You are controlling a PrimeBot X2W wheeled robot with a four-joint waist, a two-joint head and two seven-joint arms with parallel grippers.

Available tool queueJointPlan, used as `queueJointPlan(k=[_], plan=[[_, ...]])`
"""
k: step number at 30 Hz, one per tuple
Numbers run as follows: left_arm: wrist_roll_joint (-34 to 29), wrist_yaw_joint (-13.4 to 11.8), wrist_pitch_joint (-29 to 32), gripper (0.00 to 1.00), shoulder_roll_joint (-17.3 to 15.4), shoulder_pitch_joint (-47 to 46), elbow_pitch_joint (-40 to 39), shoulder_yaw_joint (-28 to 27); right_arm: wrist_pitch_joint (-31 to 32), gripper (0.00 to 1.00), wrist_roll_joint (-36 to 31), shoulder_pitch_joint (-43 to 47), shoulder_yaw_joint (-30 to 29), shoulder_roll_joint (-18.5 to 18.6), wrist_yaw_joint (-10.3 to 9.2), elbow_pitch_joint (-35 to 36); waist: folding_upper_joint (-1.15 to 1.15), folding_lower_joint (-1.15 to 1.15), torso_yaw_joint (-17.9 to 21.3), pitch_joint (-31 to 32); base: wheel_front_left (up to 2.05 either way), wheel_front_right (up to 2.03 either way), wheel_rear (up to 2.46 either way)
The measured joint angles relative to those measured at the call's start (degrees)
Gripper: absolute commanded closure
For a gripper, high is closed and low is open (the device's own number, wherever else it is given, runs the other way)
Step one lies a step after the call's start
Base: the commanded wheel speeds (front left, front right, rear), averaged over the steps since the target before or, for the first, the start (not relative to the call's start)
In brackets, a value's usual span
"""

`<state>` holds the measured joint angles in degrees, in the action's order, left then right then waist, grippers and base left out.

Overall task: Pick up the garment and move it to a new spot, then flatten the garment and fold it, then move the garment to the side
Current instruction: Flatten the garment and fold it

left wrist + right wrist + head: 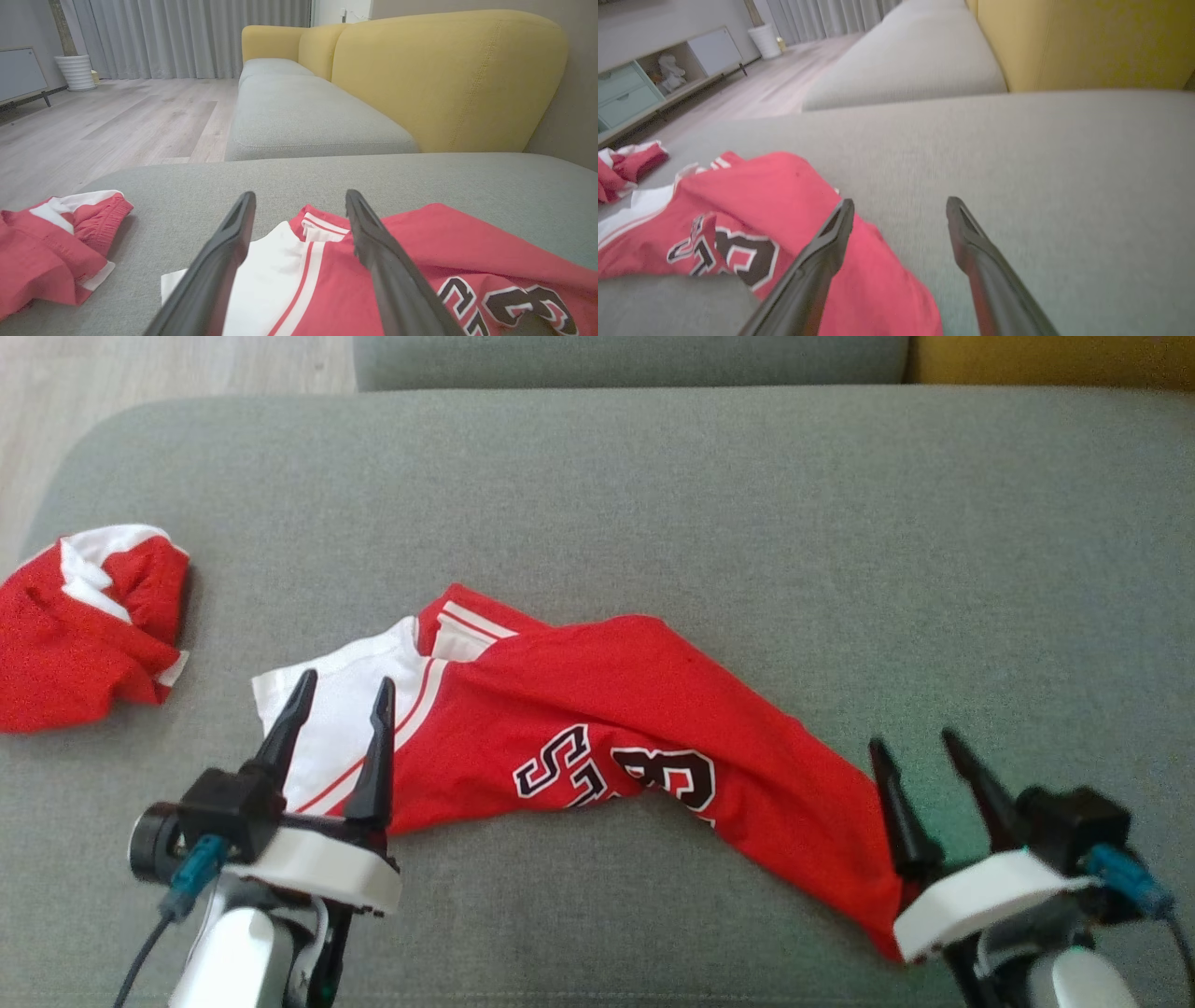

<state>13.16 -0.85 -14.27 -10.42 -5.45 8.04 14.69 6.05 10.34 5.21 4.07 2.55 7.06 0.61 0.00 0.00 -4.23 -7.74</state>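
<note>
As the garment (579,709) lies in a band across the cushion (653,485), the left tool (345,683) hangs wide open and empty over its white end, the right tool (913,742) equally open and empty at its red end, probably to spread it flat.

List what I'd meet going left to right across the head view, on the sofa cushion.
crumpled red-and-white garment → left gripper, fingers open over the jersey's white end → red jersey with its black print → right gripper, fingers open at the jersey's red end
</note>
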Motion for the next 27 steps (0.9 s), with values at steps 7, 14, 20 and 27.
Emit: queueJointPlan(k=[7,14,20,27], plan=[[-0.5,-0.7,0.6,0.0,-0.1,1.9,-0.2,1.2,-3.7,0.0,-2.8,-3.0,-0.5,0.0,0.0,1.4,0.0,0.0,-0.4,2.7,0.0,0.0,0.0],[-0.5,-0.7,1.5,0.0,-0.3,4.3,-0.7,1.7,-4.1,0.0,-4.2,-3.0,-1.0,0.0,0.0,1.5,0.0,0.0,-0.7,4.7,0.0,0.0,0.0],[-0.5,-1.2,2.0,0.0,-0.8,4.3,-1.5,1.9,-4.1,0.0,-3.9,-3.0,-1.3,0.0,0.0,1.5,0.0,0.0,-0.8,4.7,0.0,0.0,0.0],[-0.5,-1.7,2.1,0.0,-1.1,4.3,-2.0,1.8,-4.6,0.0,-2.7,-2.9,-1.6,0.0,0.0,1.3,0.0,0.0,-0.5,4.6,0.0,0.0,0.0]])
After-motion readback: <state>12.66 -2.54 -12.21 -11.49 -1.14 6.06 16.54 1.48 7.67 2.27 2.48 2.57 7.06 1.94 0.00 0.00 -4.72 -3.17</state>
